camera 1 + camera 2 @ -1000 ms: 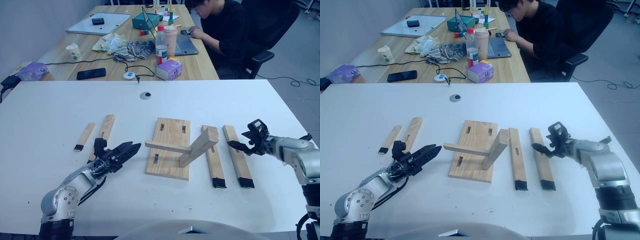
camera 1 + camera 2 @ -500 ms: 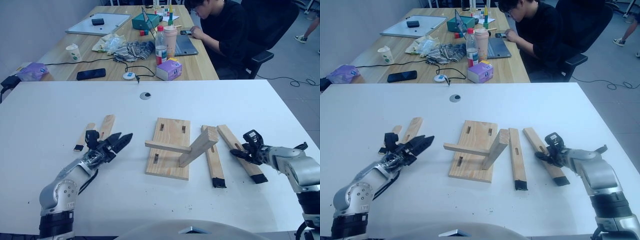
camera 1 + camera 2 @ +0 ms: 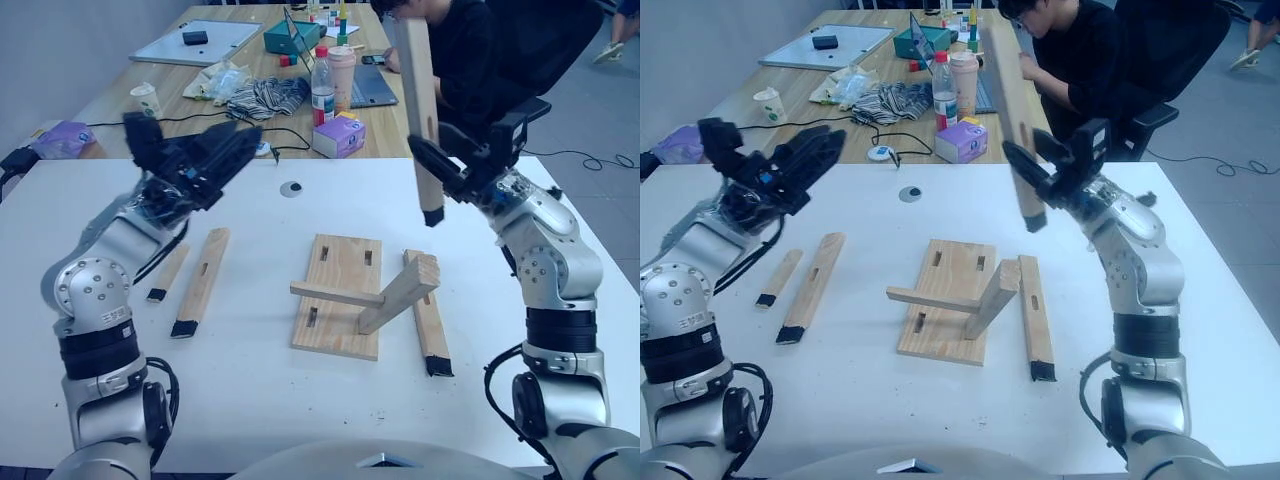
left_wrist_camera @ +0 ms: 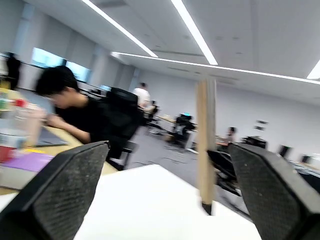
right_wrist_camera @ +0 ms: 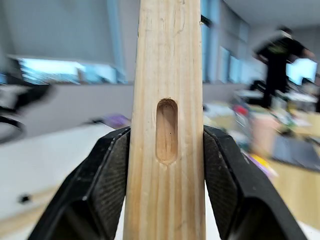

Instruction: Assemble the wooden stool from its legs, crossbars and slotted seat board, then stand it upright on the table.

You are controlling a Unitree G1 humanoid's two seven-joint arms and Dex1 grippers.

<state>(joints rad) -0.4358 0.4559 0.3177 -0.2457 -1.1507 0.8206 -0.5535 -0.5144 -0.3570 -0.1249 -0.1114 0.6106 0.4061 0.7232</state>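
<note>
Holding a leg (image 3: 418, 100) upright in the air, the right hand (image 5: 166, 150) is clamped on it above the desk (image 3: 260, 400).
The fingers (image 5: 107, 175) press both sides of the slotted leg near its dark-tipped lower end, over the right-centre of the desk. The left hand (image 3: 190, 145) hangs high over the left side, spread wide and bare. The board (image 3: 340, 265) lies flat mid-desk with a tilted leg (image 3: 400, 290) and crossbar (image 3: 335, 293) on it. A third leg (image 3: 430, 330) lies just right of it. A fourth leg (image 3: 200, 280) and a short bar (image 3: 167, 272) lie at left.
</note>
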